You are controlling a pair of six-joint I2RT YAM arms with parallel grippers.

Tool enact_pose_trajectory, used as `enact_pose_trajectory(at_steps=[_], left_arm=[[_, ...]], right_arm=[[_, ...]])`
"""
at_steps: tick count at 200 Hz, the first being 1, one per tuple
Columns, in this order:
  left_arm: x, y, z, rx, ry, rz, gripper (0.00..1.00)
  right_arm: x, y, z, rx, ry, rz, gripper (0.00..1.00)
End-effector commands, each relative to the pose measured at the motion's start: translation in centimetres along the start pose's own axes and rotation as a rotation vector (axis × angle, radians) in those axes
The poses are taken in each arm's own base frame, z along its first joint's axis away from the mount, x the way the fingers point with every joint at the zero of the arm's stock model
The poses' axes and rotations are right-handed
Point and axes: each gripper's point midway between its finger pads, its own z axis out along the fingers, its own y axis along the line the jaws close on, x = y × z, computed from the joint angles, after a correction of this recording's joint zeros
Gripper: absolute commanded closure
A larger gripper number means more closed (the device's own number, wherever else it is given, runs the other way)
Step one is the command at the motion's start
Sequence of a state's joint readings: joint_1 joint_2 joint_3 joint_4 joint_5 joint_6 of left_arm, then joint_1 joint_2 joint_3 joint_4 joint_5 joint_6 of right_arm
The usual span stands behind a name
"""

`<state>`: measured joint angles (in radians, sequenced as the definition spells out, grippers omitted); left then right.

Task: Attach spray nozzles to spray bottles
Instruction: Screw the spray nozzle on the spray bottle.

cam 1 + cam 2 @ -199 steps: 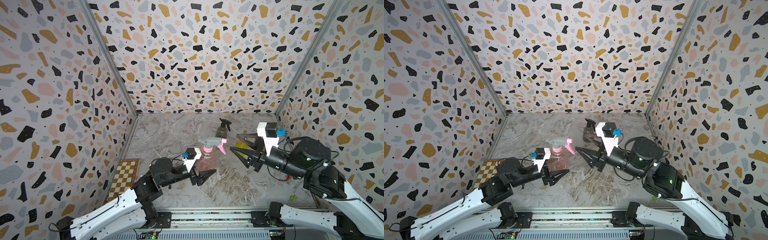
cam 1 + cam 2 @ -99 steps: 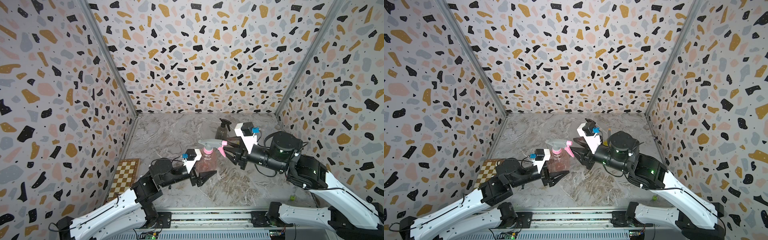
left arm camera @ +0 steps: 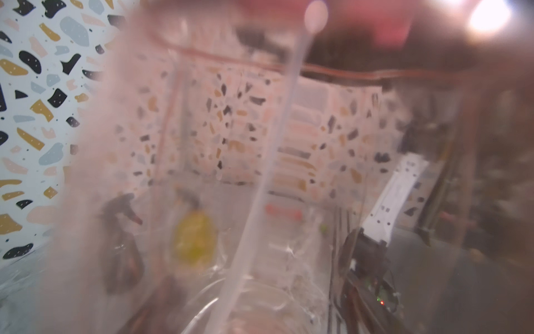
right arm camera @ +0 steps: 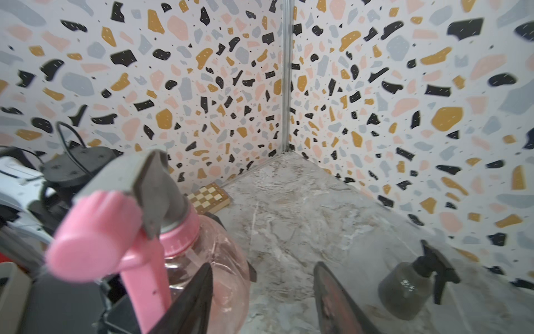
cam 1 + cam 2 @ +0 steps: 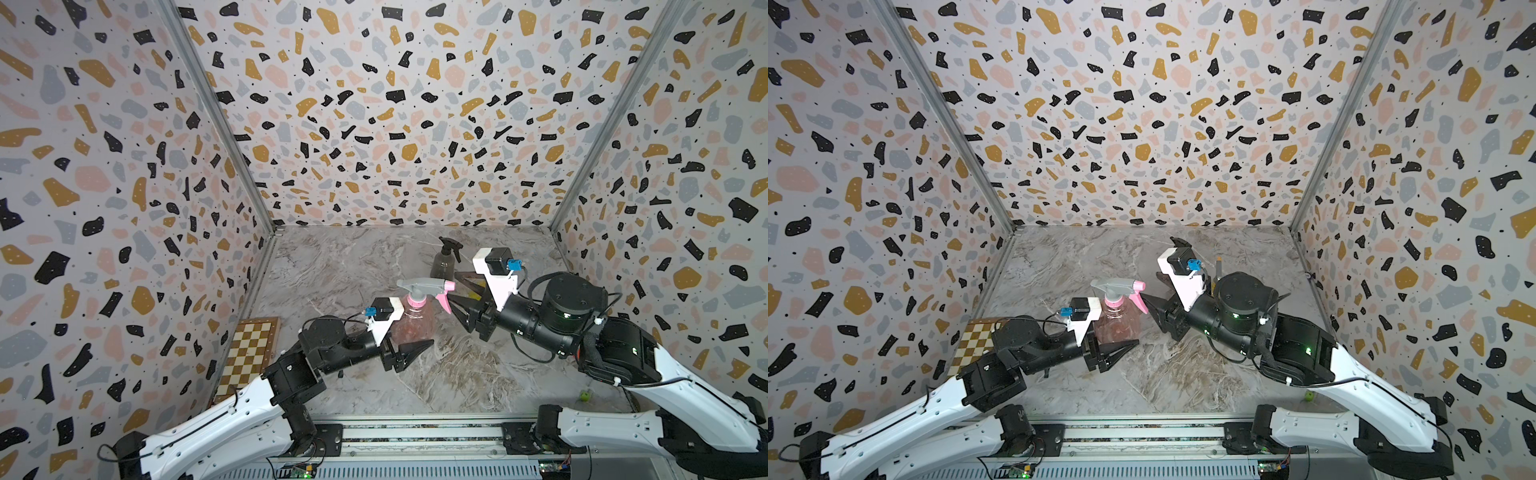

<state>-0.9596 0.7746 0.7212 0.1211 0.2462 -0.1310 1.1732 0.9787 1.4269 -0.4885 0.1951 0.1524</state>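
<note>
Left fingers [image 5: 415, 347] clamp low on pink bottle [image 5: 413, 322], upright mid worktop [image 5: 353, 266]. Right fingers [image 4: 190, 300] open, empty, just beside pink-and-grey nozzle [image 5: 424, 287] seated on neck. Risk: sideways knock on trigger tips bottle; collar maybe loose.

A: Walls?
B: Three panels [image 5: 395, 124], terrazzo print: black, ochre, pink and grey chips on white; back, left, right of frame. Metal corner strips [image 5: 223, 124] at both joins.
A: Floor?
B: Grey-brown marbled surface [image 5: 353, 257], centre to bottom of frame. Checkered board [image 5: 251, 353] lying flat at lower left, against the left wall. Slotted metal rail [image 5: 415, 432] along the bottom edge.
A: Light?
B: Even across walls and floor.
</note>
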Motion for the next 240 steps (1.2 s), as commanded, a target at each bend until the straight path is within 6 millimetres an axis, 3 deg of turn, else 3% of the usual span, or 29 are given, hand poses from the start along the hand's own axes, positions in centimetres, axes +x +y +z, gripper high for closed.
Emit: enact_pose_trajectory(at_steps=[1,33,80,109,140,155,180,204,240], left_arm=[[0.0,1.8,-0.3,-0.100,0.017,-0.022,1.00],[0.9,0.7,-0.3,-0.038,0.061,-0.019,1.00],[1.6,1.1,-0.2,-0.059,0.086,-0.033,1.00],[1.0,2.7,-1.1,-0.162,0.061,-0.042,1.00],[-0.6,3.1,-2.6,-0.210,-0.009,-0.045,1.00],[-1.0,3.9,-3.4,-0.265,-0.036,-0.052,1.00],[-0.6,3.3,-3.2,-0.228,-0.017,-0.044,1.00],[-0.2,1.1,-2.2,-0.087,0.010,-0.035,1.00],[0.9,-1.5,-0.9,0.083,0.072,-0.032,1.00]], right_arm=[[-0.9,-0.5,-2.4,-0.006,-0.040,-0.005,0.28],[-3.2,3.9,-3.4,-0.297,-0.100,-0.077,0.16],[-5.1,5.4,-1.7,-0.389,-0.104,-0.095,0.16],[-5.8,2.8,-1.7,-0.235,-0.094,-0.087,0.19],[-3.6,-2.2,-1.8,0.051,-0.026,-0.074,0.20],[-3.5,-3.1,-2.6,0.097,-0.050,-0.068,0.20],[-4.7,0.5,-3.7,-0.112,-0.131,-0.095,0.16],[-4.7,3.6,-2.3,-0.287,-0.071,-0.122,0.13],[-4.7,4.4,-0.4,-0.384,-0.045,-0.111,0.13]])
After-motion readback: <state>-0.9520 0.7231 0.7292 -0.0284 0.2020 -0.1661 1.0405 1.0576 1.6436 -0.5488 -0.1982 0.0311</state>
